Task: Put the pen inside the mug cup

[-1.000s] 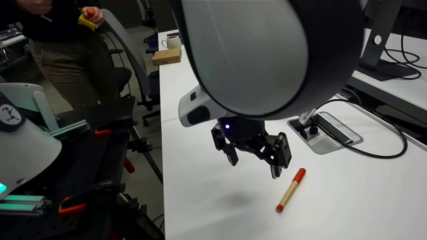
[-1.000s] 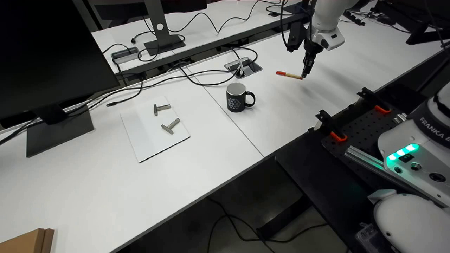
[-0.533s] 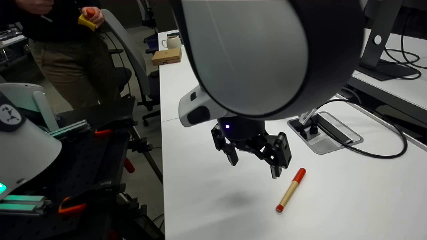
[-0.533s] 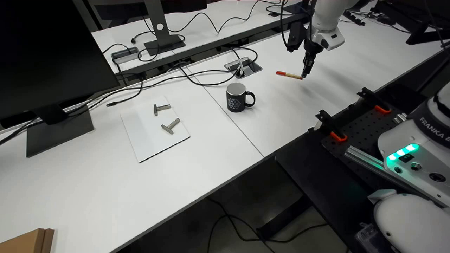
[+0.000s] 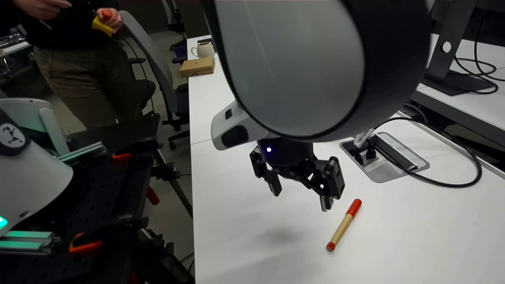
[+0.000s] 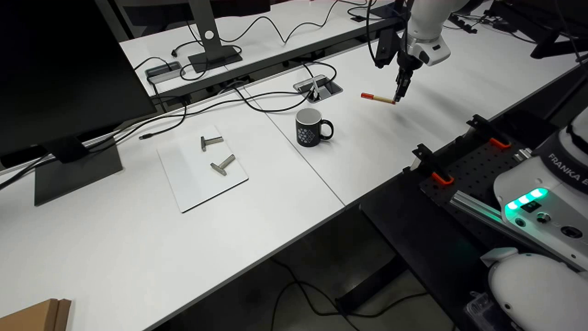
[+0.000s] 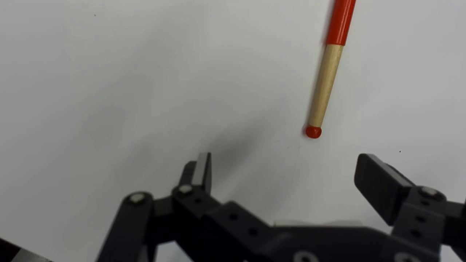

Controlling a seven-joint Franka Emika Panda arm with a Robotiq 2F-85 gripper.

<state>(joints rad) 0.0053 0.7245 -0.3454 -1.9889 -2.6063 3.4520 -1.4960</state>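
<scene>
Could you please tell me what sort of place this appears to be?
Most likely an office, perhaps a lab workspace: a black monitor stands on a long white desk, and a grey-backed chair stands alongside.

At the far left in an exterior view, a person (image 5: 79, 67) has changed the pose of a hand (image 5: 42, 8). A second and half a second ago it looked rounded, with the fingers drawn in; now the fingers (image 5: 63, 4) stretch out to the right and reach further that way than before, so the hand looks longer and less closed. The thin pale sliver (image 5: 45, 24) just below it has shifted to the left and a little lower; what the sliver is, and whether the hand touches it, cannot be made out.
</scene>
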